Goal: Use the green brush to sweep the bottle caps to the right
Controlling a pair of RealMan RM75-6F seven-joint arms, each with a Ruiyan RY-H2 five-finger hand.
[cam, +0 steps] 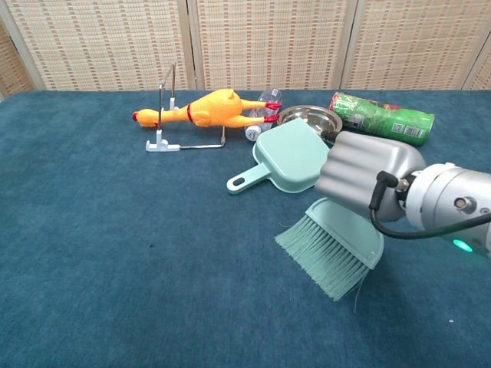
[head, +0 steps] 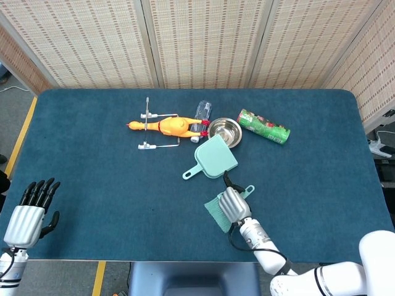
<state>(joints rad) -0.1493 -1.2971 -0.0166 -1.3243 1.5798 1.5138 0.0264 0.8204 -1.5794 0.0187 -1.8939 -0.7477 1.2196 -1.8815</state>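
Observation:
My right hand (head: 231, 205) grips the green brush (head: 215, 213) by its handle near the table's front middle. In the chest view the right hand (cam: 368, 178) is large in the frame, with the brush (cam: 334, 249) below it, bristles pointing down and to the left, at the cloth or close to it. No bottle caps show in either view; the brush and hand cover the spot where they lay. The mint dustpan (head: 215, 157) lies just behind the brush. My left hand (head: 28, 216) stays at the front left corner, fingers straight, holding nothing.
Along the back lie a yellow rubber chicken (head: 170, 126) on a wire rack (head: 148, 129), a clear plastic bottle (head: 202, 114), a steel bowl (head: 224, 131) and a green tube (head: 264, 126). The blue table cloth (head: 92, 172) covers the whole table.

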